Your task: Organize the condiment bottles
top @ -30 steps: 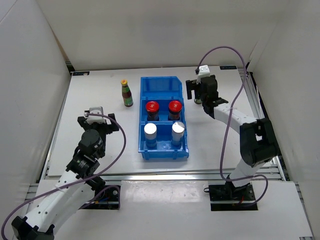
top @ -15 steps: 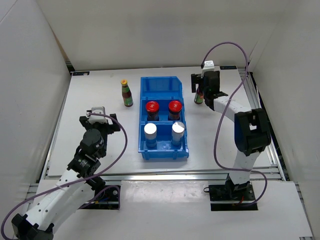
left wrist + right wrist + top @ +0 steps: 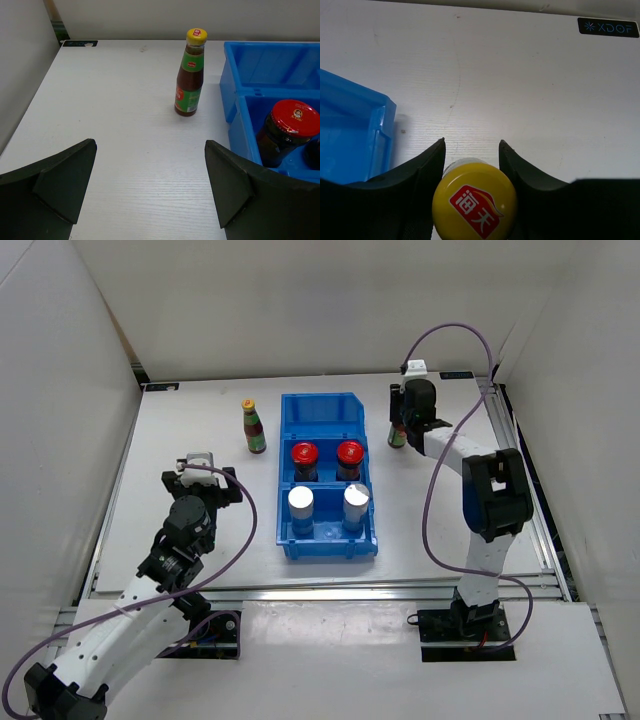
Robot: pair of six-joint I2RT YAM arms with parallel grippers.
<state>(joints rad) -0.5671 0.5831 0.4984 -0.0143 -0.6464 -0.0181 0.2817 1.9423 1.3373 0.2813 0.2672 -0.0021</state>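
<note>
Right pincer (image 3: 399,425) is on the right yellow-cap bottle (image 3: 474,200) now, a black finger hugging each side just below the cap, pinching it. The bottle stands upright on the table (image 3: 190,440), long axis vertical and cap up, and the wrist camera looks almost straight down onto the yellow cap and its red logo. It sits just beside the right wall of the bin (image 3: 320,400), level with the far compartment, outside it.

Over on the other side, the left yellow-cap bottle (image 3: 190,80) is upright too, cap up and label facing the left wrist camera. It is alone on the table, near the bin's left wall but apart from it. The left pincer (image 3: 150,147) hangs back near the arm bases, spread wide with nothing between the fingers, and that bottle is well ahead of it.

Inside the bin, two red-lidded jars (image 3: 304,455) (image 3: 349,452) stand side by side in the middle compartment. Two silver-topped bottles (image 3: 300,500) (image 3: 356,495) stand side by side in the near one. All four are upright with tops up.

Against a second ago, the right pincer was spread wide around that bottle, and now it has come in on it. The right forearm has swung in and lines up more squarely behind the bottle. The bottle itself has not shifted. The left pincer stays wide, with the arm barely nudged. The left bottle and the four in the bin sit exactly where they were.
</note>
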